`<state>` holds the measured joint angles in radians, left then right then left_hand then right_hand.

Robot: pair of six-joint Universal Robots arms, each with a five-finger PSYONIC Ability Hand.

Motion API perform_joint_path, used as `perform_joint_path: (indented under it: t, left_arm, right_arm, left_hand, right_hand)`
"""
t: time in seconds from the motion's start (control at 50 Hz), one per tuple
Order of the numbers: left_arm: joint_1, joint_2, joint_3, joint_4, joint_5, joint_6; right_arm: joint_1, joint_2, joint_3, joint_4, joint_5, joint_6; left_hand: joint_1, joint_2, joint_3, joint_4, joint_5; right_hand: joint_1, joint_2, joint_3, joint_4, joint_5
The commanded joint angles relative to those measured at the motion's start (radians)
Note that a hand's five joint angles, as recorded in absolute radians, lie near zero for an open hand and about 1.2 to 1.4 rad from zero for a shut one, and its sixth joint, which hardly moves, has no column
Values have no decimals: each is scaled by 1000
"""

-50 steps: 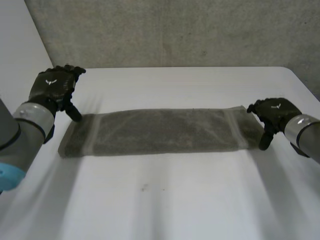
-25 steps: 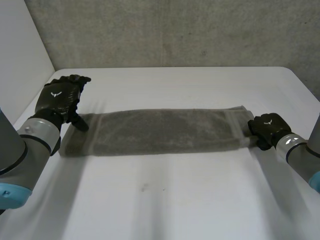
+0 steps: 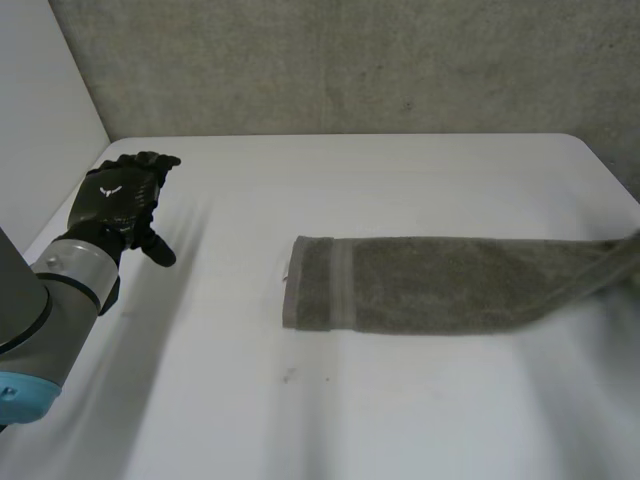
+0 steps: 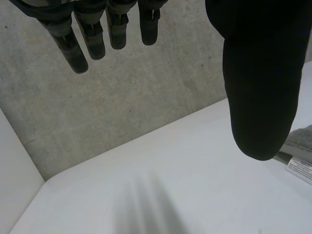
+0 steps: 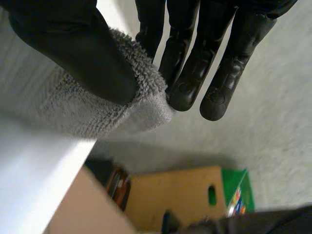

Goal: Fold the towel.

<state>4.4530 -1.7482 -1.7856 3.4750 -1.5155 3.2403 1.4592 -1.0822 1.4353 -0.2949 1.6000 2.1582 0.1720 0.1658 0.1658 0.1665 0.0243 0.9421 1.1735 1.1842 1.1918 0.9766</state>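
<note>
A bare test lab or workshop room: a rough grey concrete wall (image 3: pixel 350 60) rises just behind the plain white table (image 3: pixel 400 180), with a brown cardboard box (image 5: pixel 180 195) and a green carton (image 5: pixel 234 192) stored beyond the table's edge.

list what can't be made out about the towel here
- Head view: the right edge cuts off the far end of the towel.
- Left wrist view: the right edge cuts off most of it; its label is too small to read.
- Right wrist view: the right hand covers the pinched part.
</note>
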Motion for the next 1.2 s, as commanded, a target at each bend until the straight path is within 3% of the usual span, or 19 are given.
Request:
perform_joint_path:
  t: [0.02, 0.1, 0.14, 0.24, 0.44, 0.48, 0.52, 0.54, 0.56, 0.72, 0.84, 0.9, 1.08, 1.12, 1.14, 1.16, 1.18, 1.2]
  left_arm:
    - [0, 1, -1, -1, -2, 1]
    - [0, 4, -5, 1, -3, 1]
    - [-1, 4, -11, 1, -3, 1]
    - [-1, 4, -15, 1, -2, 1]
    - [-14, -11, -12, 1, 0, 6]
    - [-17, -13, -8, 1, 0, 7]
    - [-27, -14, 5, 2, 0, 7]
    - [-27, -14, 5, 3, 0, 7]
    - [-37, -19, 17, 4, 0, 9]
    - [-132, -77, 127, 1, -8, 10]
    - [-273, -201, 261, -5, -17, 7]
    - [-332, -284, 317, -8, -18, 7]
    - [-432, -491, 420, -42, -95, 35]
    - [-443, -548, 431, -56, -149, 87]
    - [-443, -548, 431, -56, -149, 87]
    - [-445, -562, 430, -57, -172, 117]
    - [-445, -562, 430, -57, -172, 118]
    - [-446, -568, 423, -59, -190, 148]
  right_arm:
    - [295, -99, -4, -15, -151, 204]
    - [426, -91, 19, -50, -236, 218]
    - [572, -50, 30, -101, -279, 209]
    - [726, 65, 22, -142, -298, 201]
    - [857, 240, 14, -132, -293, 192]
    - [860, 248, 7, -122, -285, 183]
    - [853, 231, 4, -99, -273, 177]
    - [852, 231, 4, -99, -273, 177]
    - [851, 210, 2, -83, -259, 181]
    - [760, 41, 50, 0, -192, 282]
    - [568, -100, 172, 91, -196, 558]
    - [495, -113, 230, 123, -206, 618]
    - [343, -119, 352, 114, -215, 609]
    - [316, -99, 373, 79, -222, 569]
    - [316, -99, 373, 79, -222, 569]
    - [306, -87, 381, 44, -224, 548]
    - [306, -87, 381, 43, -224, 548]
    - [303, -73, 386, 4, -227, 522]
  left_hand:
    - [18, 24, 24, 24, -9]
    - [15, 21, 21, 21, -12]
    - [15, 21, 21, 21, -12]
    - [15, 21, 21, 21, -12]
    - [15, 21, 21, 21, -12]
    - [15, 21, 21, 21, -12]
    - [18, 24, 24, 23, -9]
    - [18, 24, 24, 24, -9]
    - [18, 24, 24, 24, -9]
    - [24, 30, 30, 29, -3]
    - [36, 42, 42, 41, 9]
    - [36, 42, 42, 41, 9]
    - [39, 45, 45, 44, 12]
    - [36, 42, 42, 41, 9]
    - [36, 42, 42, 41, 9]
    - [33, 39, 39, 38, 6]
    - [33, 39, 39, 38, 6]
    - [27, 33, 33, 32, 0]
  right_hand:
    - [454, 223, 212, 204, 245]
    - [454, 223, 212, 204, 245]
    - [454, 223, 212, 204, 245]
    - [454, 223, 212, 204, 245]
    - [454, 223, 212, 204, 245]
    - [335, 103, 93, 85, 126]
    - [-618, -849, -860, -867, -827]
    - [-622, -854, -864, -872, -831]
    - [-768, -999, -1010, -1017, -977]
    - [-768, -999, -1010, -1017, -977]
    - [-768, -999, -1010, -1017, -977]
    - [-768, -999, -1010, -1017, -977]
    - [-768, -999, -1010, -1017, -977]
    - [-466, -697, -708, -715, -675]
    - [-464, -695, -706, -713, -673]
    - [-225, -457, -468, -475, -434]
    - [-223, -454, -465, -473, -432]
    - [120, -111, -122, -130, -89]
